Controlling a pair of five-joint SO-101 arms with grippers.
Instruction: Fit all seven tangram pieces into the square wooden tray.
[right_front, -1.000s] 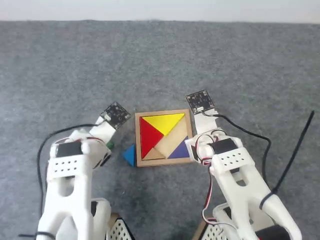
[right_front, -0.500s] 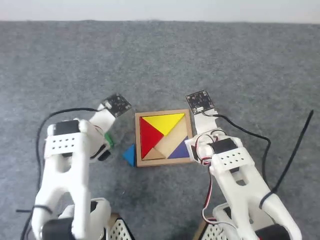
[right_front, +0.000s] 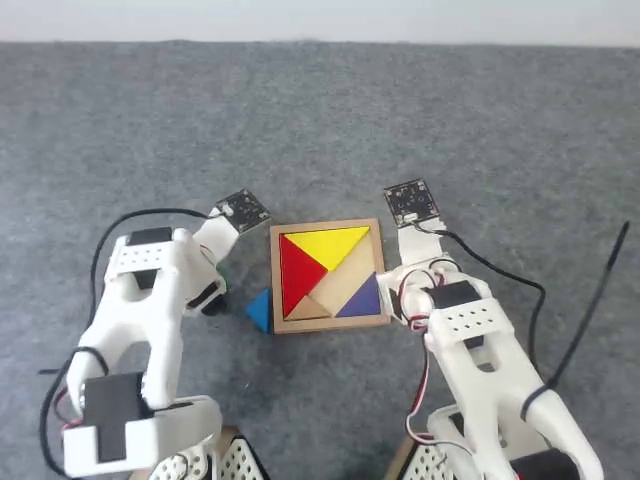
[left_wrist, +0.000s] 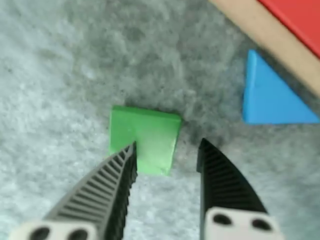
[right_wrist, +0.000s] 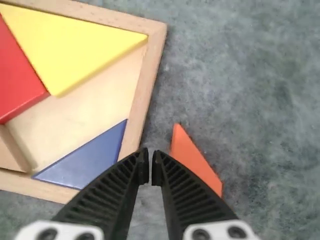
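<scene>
The square wooden tray (right_front: 327, 326) lies mid-table and holds a yellow triangle (right_front: 327, 245), a red triangle (right_front: 297, 275) and a dark blue triangle (right_front: 362, 302). A light blue triangle (right_front: 260, 310) rests on the carpet by the tray's left side. My left gripper (left_wrist: 168, 146) is open just above a green square (left_wrist: 145, 140), one fingertip over the square's near edge and the other beside it on the carpet. My right gripper (right_wrist: 150, 155) is shut with nothing in it, hanging between the tray's rim (right_wrist: 150, 75) and an orange triangle (right_wrist: 192, 160).
Grey carpet covers the table, with wide free room behind the tray. The left arm (right_front: 150, 290) and right arm (right_front: 465, 320) flank the tray, and black cables trail from both. The light blue triangle (left_wrist: 270, 100) lies close to the green square.
The left arm has come down a little and turned slightly, over the green square. The right arm shifted slightly to the right.
</scene>
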